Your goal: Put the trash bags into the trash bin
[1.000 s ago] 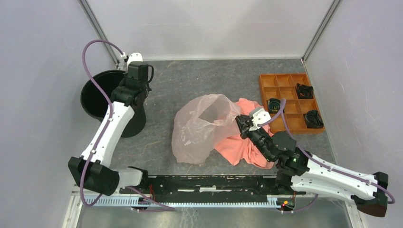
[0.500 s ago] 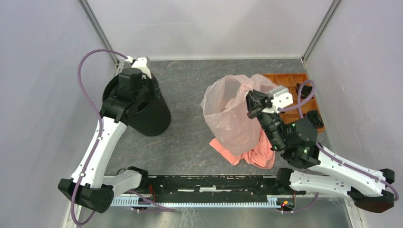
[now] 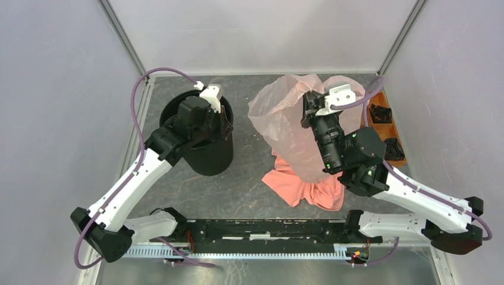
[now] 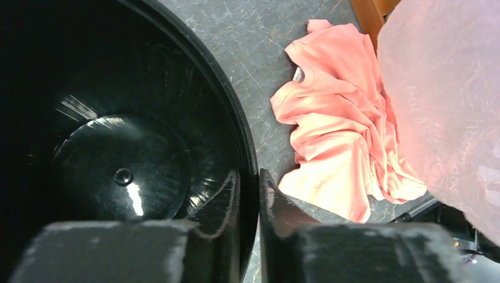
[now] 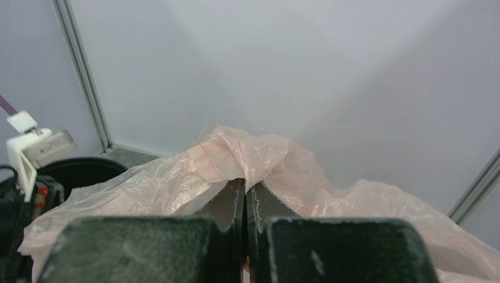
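The black round trash bin [image 3: 208, 151] stands left of centre. My left gripper [image 3: 223, 119] is shut on its rim [image 4: 250, 159], one finger inside and one outside. The bin's inside [image 4: 118, 171] holds nothing. My right gripper [image 3: 307, 105] is shut on the pale pink translucent trash bag [image 3: 285, 127] and holds it lifted above the table, right of the bin. The bag hangs down from the gripper. In the right wrist view the bag's bunched film [image 5: 247, 156] sits pinched between the fingertips. The bag also shows in the left wrist view [image 4: 448, 100].
A coral-orange cloth [image 3: 306, 187] lies on the table under the hanging bag, also in the left wrist view [image 4: 342, 147]. An orange compartment tray [image 3: 383, 127] with black items sits at the right, partly hidden by the bag. Walls close the back and sides.
My left gripper has dragged the bin rightward toward the centre and set it upright. My right gripper has lifted the bag up and farther back, off the coral cloth.
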Action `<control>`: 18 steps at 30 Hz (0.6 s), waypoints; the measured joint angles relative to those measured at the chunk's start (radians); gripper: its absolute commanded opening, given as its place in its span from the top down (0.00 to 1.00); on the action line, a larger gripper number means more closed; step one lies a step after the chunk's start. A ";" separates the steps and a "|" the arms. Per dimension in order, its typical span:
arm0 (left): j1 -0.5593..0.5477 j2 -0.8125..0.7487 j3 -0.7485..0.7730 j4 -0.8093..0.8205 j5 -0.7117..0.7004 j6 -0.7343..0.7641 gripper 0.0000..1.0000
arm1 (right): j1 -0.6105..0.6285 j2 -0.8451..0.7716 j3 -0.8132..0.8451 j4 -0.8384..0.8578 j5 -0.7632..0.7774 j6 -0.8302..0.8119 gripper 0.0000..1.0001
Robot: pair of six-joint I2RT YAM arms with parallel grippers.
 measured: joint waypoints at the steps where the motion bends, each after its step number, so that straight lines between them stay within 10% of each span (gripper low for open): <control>1: 0.000 -0.001 0.000 0.000 0.002 -0.005 0.61 | 0.000 0.009 0.019 0.002 0.003 0.000 0.99; 7: -0.006 -0.067 -0.001 0.000 0.008 -0.054 0.28 | 0.000 0.104 0.178 0.031 -0.021 0.051 0.99; 18: -0.006 -0.650 -0.131 0.122 -0.266 -0.096 0.10 | 0.000 0.290 0.392 0.252 -0.145 0.661 0.99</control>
